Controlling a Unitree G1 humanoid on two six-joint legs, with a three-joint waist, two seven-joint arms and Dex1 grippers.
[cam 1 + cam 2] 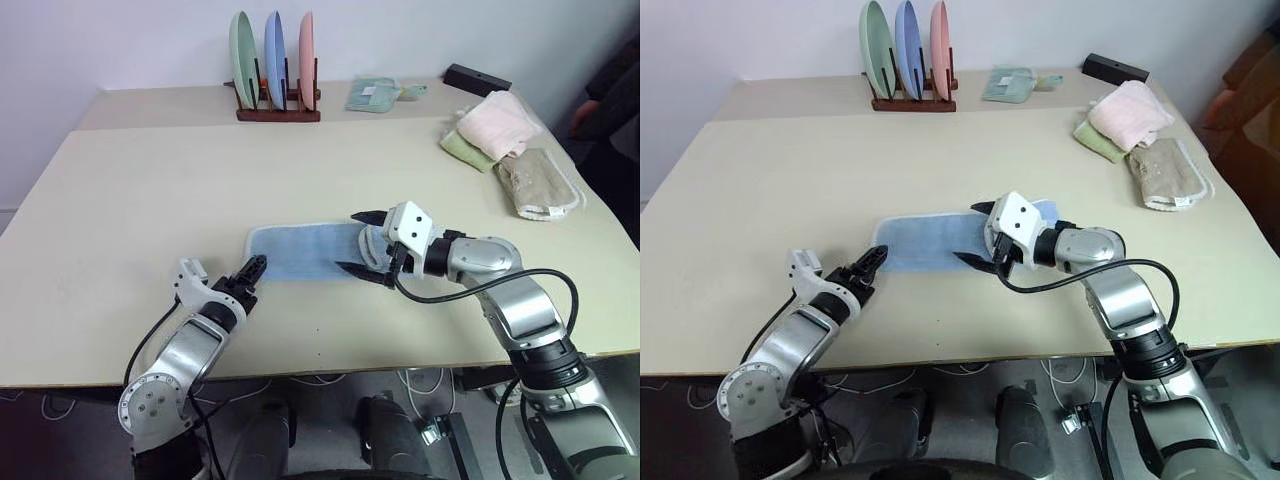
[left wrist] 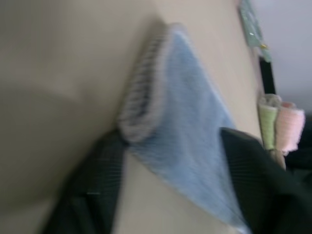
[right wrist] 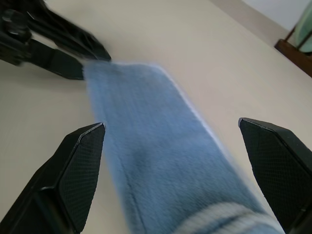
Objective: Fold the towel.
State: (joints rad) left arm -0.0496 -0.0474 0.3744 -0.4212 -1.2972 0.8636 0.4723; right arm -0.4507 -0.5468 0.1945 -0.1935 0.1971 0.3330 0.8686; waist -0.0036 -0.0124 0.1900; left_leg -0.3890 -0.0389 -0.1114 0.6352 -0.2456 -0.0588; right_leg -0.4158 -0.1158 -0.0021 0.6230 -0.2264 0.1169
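Note:
The towel point(image 1: 300, 250), light blue and folded into a long strip, lies across the table's point(image 1: 120, 200) near middle. My left gripper point(image 1: 255, 268) is at the strip's left end, low over the table. In the left wrist view its fingers point(image 2: 97, 165) stand apart on either side of that end of the towel point(image 2: 185, 136). My right gripper point(image 1: 348, 241) hovers open over the strip's right end, one finger above the cloth and one in front of it. The right wrist view looks down the towel point(image 3: 146, 146) between those fingers point(image 3: 78, 165) to the left gripper point(image 3: 73, 53).
A wooden rack point(image 1: 277, 100) with three upright plates stands at the back. A small teal cloth point(image 1: 372, 95) and a black box point(image 1: 477, 78) lie to the right of it. Folded pink point(image 1: 497, 122), green point(image 1: 465, 148) and beige point(image 1: 538, 182) towels sit at the right.

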